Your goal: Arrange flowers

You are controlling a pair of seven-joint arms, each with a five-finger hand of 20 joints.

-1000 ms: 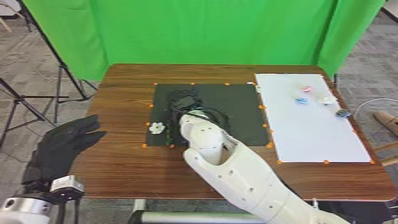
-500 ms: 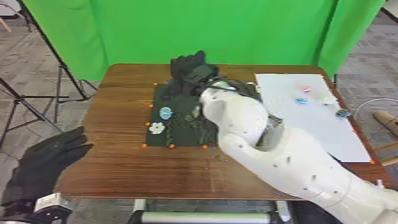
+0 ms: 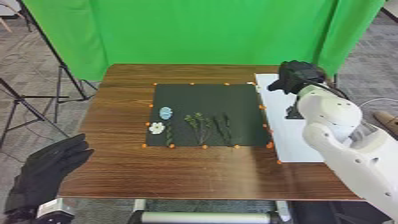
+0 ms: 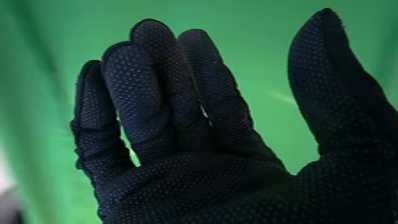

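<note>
Right hand has moved from black mat to white sheet's far edge; fingers straight, thumb apart. Blue flower, white flower at mat's left edge.

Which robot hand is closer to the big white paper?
The right hand. It is over the far part of the white paper; the left hand is left of the black mat, by the table's near left corner.

Flowers lie on a mat, left of paper.
</note>
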